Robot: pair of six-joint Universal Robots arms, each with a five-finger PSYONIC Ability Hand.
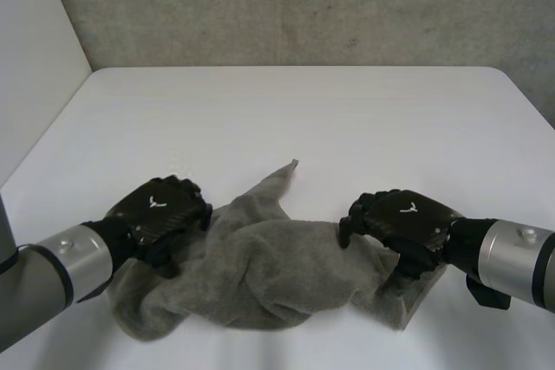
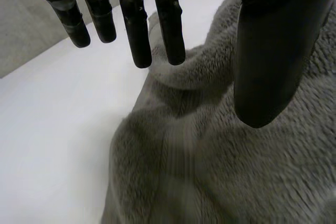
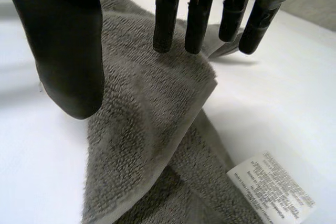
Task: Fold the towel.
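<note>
A grey towel (image 1: 260, 270) lies crumpled near the table's front edge, with one corner pointing away from me. My left hand (image 1: 160, 212) rests over the towel's left end. In the left wrist view the fingers (image 2: 135, 30) hang straight and apart from the thumb, just above the towel (image 2: 220, 156), holding nothing. My right hand (image 1: 403, 218) sits over the towel's right end. Its fingers (image 3: 197, 14) are straight too, with a folded edge of the towel (image 3: 142, 119) under the palm, and nothing pinched.
The white table (image 1: 303, 110) stretches bare behind the towel to a grey wall. A white care label (image 3: 270, 184) sticks out from the towel's edge under the right hand.
</note>
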